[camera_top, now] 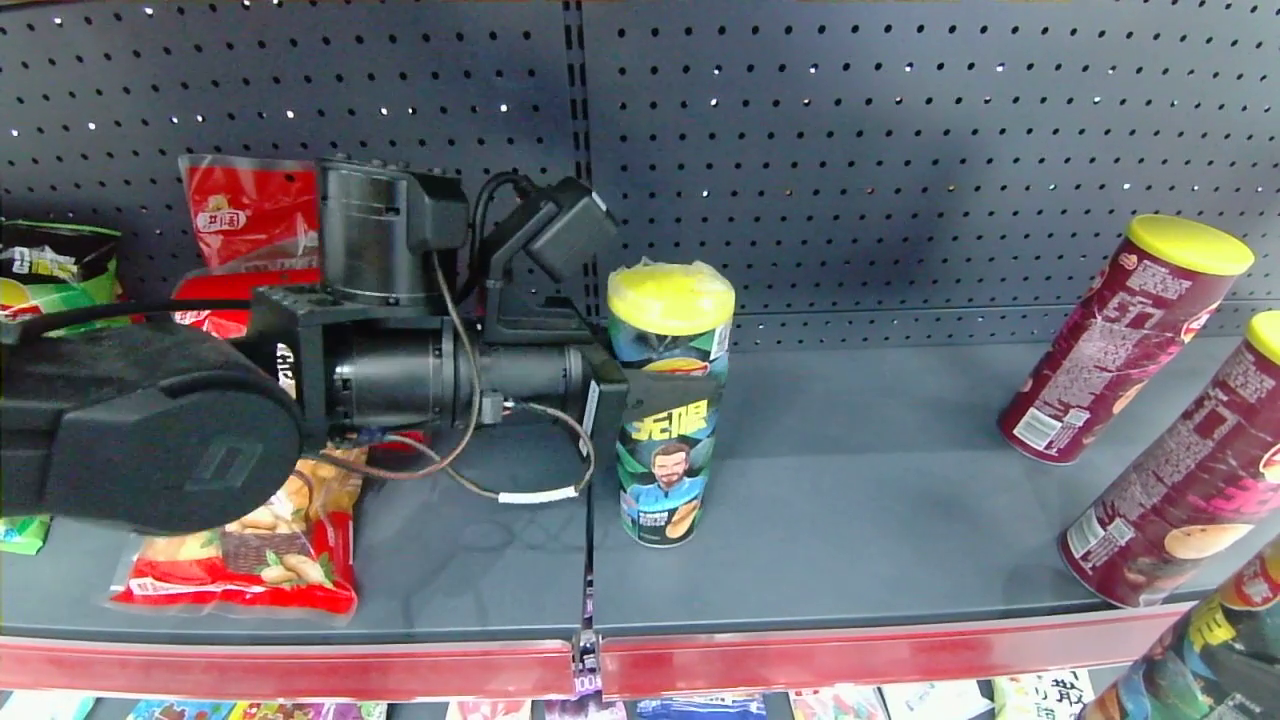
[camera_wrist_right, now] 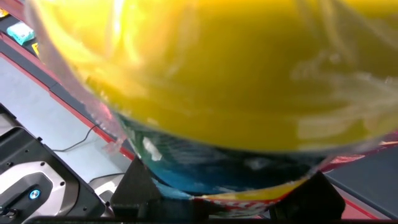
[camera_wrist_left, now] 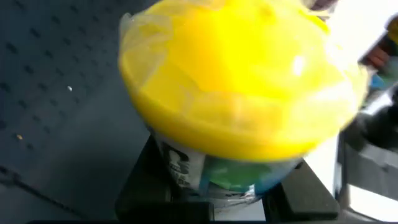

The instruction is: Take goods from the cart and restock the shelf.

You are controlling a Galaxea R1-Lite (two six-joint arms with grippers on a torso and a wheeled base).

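My left jaws are closed round the green can [camera_top: 668,400] mid-body, from its left; it stands upright on the shelf [camera_top: 880,520], axis vertical. My right jaws hold a 2nd can [camera_top: 1205,640] by the shelf's front edge

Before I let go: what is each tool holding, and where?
Left tool grips the upright green chip can mid-body; right tool grips another yellow-lidded can on its body.

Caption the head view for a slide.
Left end effector grips an upright green chip can on the grey shelf, between a peanut bag and two leaning maroon cans.
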